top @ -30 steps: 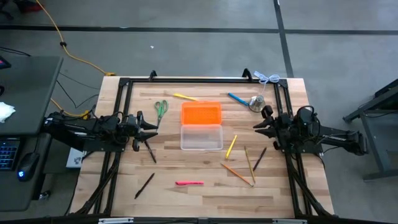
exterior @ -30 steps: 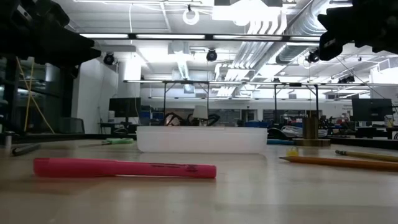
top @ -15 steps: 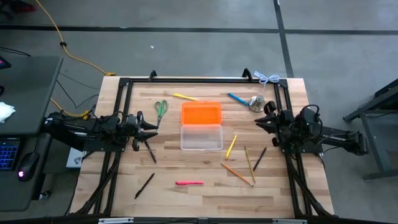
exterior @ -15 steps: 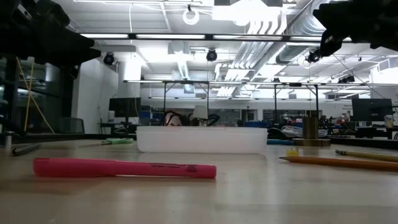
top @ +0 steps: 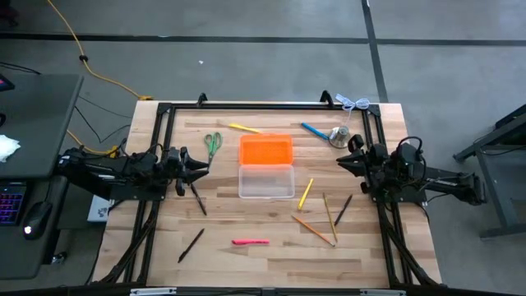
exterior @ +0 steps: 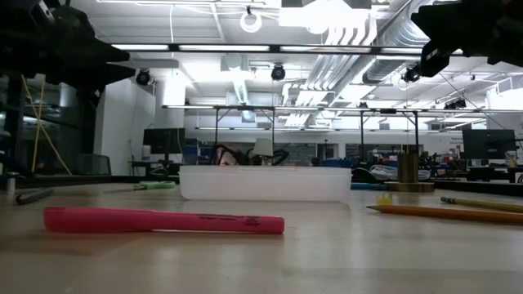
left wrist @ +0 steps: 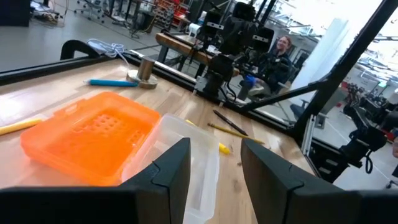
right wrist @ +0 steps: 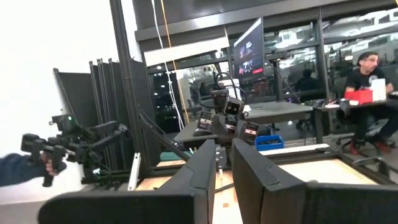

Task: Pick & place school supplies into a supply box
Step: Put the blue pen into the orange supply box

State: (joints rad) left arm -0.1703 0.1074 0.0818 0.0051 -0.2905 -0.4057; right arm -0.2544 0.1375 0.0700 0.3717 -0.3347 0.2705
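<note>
The supply box lies open mid-table, its orange lid [top: 265, 150] on the far side and its clear tray [top: 265, 182] on the near side. Around it on the wood lie green scissors [top: 213, 145], a yellow pen [top: 245, 128], a blue pen [top: 315, 131], a yellow pencil [top: 306, 193], wooden pencils [top: 314, 231], black pens [top: 198, 199] and a pink marker [top: 250, 242]. My left gripper [top: 200, 167] hovers left of the box, open and empty, pointing level at it [left wrist: 214, 165]. My right gripper [top: 343, 162] hovers right of the box, with a narrow gap between its fingers [right wrist: 224, 165] and nothing in it.
A silver bell-shaped object [top: 339, 136] stands far right beside the blue pen. A black frame [top: 263, 105] runs along the table's far edge and sides. A white cord [top: 355, 103] lies at the far right corner. People sit at desks beyond the table [right wrist: 367, 74].
My right gripper has narrowed the gap between its fingers and tipped up a little, staying in place. My left gripper has rolled about its own pointing line without shifting. No supply has moved.
</note>
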